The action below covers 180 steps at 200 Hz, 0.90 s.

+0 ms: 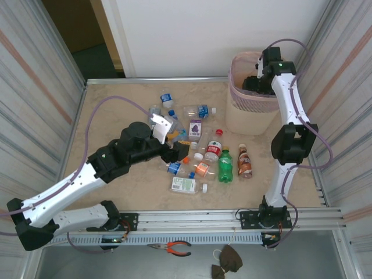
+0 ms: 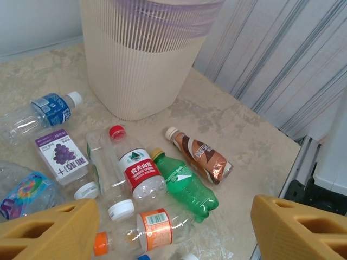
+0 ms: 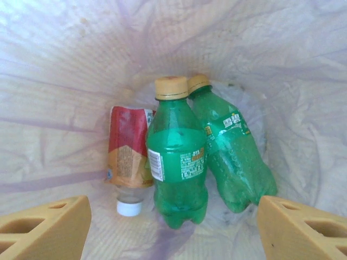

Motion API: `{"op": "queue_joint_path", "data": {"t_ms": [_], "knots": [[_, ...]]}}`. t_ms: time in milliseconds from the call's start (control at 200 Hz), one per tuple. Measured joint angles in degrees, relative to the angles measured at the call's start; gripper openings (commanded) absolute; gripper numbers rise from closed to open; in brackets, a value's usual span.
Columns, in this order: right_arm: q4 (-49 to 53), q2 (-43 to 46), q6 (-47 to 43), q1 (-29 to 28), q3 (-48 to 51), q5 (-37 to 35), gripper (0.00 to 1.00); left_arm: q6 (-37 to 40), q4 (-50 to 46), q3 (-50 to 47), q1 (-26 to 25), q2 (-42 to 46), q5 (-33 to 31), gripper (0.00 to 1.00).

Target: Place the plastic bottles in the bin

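My right gripper hangs in the mouth of the pale pink bin, its fingers spread wide with nothing between them. Through it I look down on the lined bottom and three bottles already there. A green soda bottle and a second green bottle lie touching, yellow caps toward the top of that view. A clear red-and-orange-labelled bottle lies just beside them, white cap the other way. My left gripper hovers over the loose pile on the table, jaws apart and empty, so it is the arm nearer the work; the right stands well apart from the pile. Just below and ahead of the left fingers lies the orange-labelled bottle, orange cap to the left in the wrist view. Its long axis runs nearly along the line between my two fingers, so I judge the wrist must turn before I close across its body. Beyond it lie a green bottle, a red-capped clear bottle, a brown coffee bottle and a grape-labelled bottle, all on their sides, short of the bin's wall.
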<state>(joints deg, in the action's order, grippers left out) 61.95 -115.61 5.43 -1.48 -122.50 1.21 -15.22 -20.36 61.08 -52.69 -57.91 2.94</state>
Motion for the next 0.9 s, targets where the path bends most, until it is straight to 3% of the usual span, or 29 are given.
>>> {"op": "queue_joint_path", "data": {"t_ms": [351, 681, 902], "knots": [[1.55, 8.11, -0.13, -0.11, -2.58, -1.42, 0.8, 6.93, -8.72, 1.7, 7.06, -3.93, 5.46, 0.72], [1.66, 17.29, -0.11, -0.9, -2.64, -1.53, 0.81, 28.68, -20.11, 7.37, 7.48, -12.83, 15.17, 0.67], [0.79, 26.21, -0.07, -1.57, 2.8, -0.92, 0.82, 44.24, -25.55, 8.92, 6.38, -17.29, 16.96, 0.74]]}}
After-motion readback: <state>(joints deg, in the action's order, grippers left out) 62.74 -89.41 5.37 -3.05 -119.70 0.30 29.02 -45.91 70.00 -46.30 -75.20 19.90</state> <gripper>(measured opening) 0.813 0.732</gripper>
